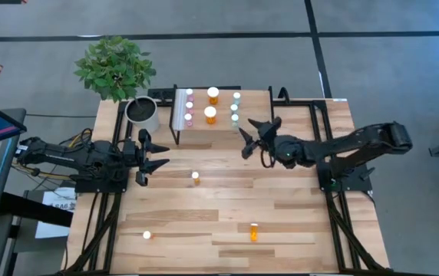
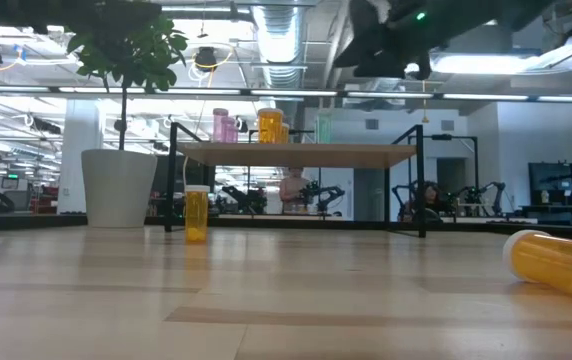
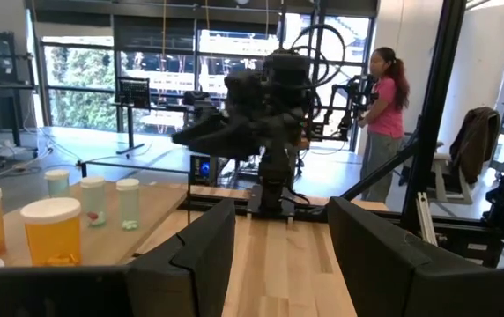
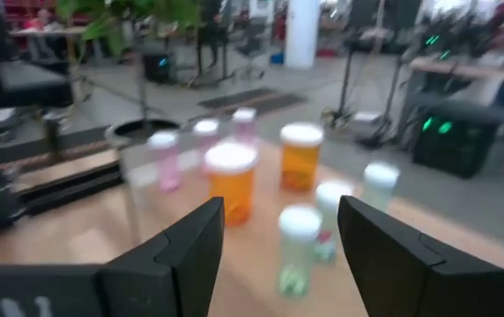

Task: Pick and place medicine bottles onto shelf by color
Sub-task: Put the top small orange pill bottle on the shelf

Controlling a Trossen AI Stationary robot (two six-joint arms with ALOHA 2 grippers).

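Standing upright well clear of the spread left gripper [image 1: 144,159], the small orange bottle [image 1: 196,177] sits well apart from the spread, empty right gripper [image 1: 248,134]

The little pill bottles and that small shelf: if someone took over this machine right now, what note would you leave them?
Right gripper: open, empty, hovering by the front right corner of the small wood-topped shelf with black legs.
Left gripper: open, empty, waiting over the table's left side.
Done: on the shelf stand three pink bottles on the left, two larger orange bottles in the middle, three pale green bottles on the right.
Left: three bottles on the table: one upright orange bottle at centre, one white-capped bottle front left (colour hidden), one orange bottle lying on its side at the front.
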